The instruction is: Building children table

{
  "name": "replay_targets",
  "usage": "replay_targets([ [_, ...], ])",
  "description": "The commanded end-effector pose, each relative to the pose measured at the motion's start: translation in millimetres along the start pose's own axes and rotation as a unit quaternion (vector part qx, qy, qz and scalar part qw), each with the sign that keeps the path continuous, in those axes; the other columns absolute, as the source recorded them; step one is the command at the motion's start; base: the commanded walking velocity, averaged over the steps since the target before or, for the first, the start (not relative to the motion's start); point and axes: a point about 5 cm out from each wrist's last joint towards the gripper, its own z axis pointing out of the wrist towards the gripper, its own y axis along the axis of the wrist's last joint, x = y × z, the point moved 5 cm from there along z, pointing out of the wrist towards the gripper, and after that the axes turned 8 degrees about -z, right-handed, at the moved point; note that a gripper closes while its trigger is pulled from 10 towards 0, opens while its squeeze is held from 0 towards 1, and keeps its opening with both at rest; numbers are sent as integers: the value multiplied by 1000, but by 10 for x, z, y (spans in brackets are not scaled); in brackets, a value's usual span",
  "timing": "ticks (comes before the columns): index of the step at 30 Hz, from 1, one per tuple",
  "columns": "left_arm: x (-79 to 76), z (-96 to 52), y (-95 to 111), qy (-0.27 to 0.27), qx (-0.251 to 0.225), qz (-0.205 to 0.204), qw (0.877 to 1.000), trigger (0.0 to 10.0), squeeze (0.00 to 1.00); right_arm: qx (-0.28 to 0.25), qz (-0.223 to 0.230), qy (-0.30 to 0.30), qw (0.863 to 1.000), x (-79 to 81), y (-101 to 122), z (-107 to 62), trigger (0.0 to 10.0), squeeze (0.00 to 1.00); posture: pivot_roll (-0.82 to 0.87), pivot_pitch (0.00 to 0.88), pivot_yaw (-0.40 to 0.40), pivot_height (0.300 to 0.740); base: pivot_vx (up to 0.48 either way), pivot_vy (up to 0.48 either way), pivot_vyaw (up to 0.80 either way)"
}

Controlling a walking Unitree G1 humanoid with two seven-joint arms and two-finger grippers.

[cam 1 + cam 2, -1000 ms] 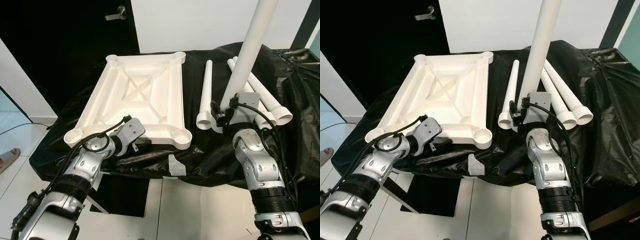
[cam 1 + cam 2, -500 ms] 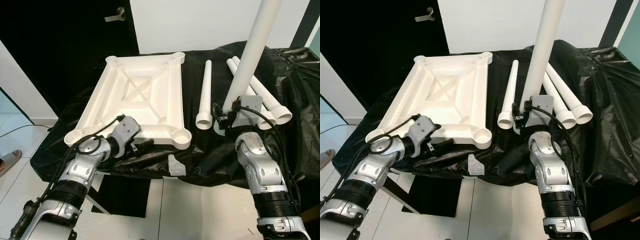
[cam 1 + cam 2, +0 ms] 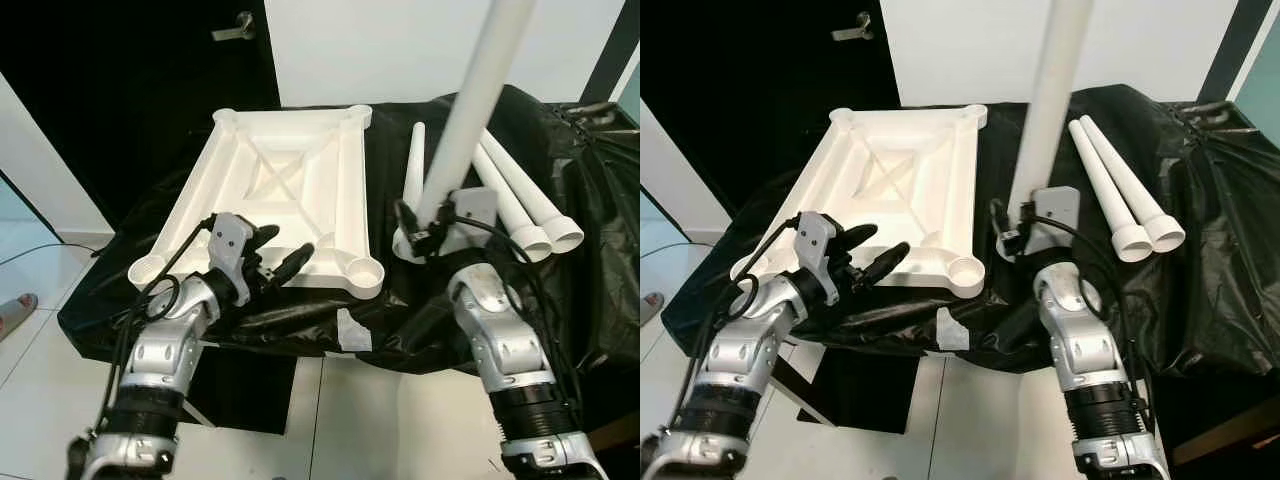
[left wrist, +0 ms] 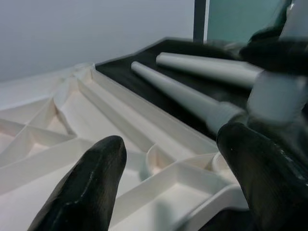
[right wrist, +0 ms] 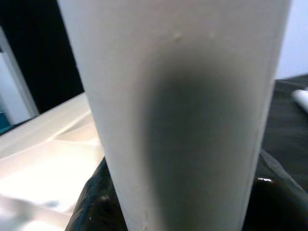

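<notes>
— Four white table legs are seen: three are laid on the black-covered bench (image 3: 330, 330) at the right of the frame, and one held leg (image 3: 468, 110) is raised nearly upright, tilted towards the upper right. Where is the tabletop?

— An upturned white tabletop (image 3: 275, 195) is laid at the centre left of the frame, its ribbed underside facing up, with round sockets at the corners.

— How are the pincers described?

— The right pincer (image 3: 425, 222) is clenched around the lower end of the held leg, at the centre right, just beside the single lying leg (image 3: 411, 185). The left pincer (image 3: 275, 250) is released, its two black fingers (image 4: 91, 187) spread above the tabletop's near edge, at the lower left. Two more lying legs (image 3: 525, 195) are seen side by side further right.
</notes>
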Motion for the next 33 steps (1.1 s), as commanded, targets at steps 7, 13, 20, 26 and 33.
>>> replay_targets([
  [7,389,-191,84,239,-42,-20,970,10000,0,-12,9,29,999,84,-34,-37,10000,0,149,0,18,740,0,0,0],
  [13,325,-168,69,233,-48,-28,971,10000,0,-22,-6,33,999,55,5,-3,10000,0,137,0,1,740,0,0,0],
  [20,329,-193,65,241,-54,-7,969,10000,0,-17,-11,1,1000,-43,-33,-48,10000,0,139,0,-13,740,0,0,0],
  [26,361,-306,23,279,-59,-22,958,10000,0,5,3,-39,999,-138,-156,-159,10000,0,148,0,-20,740,0,0,0],
  [33,344,-379,9,286,-59,-27,956,10000,0,8,-14,-49,999,-180,-176,-201,10000,0,150,0,-15,740,0,0,0],
])
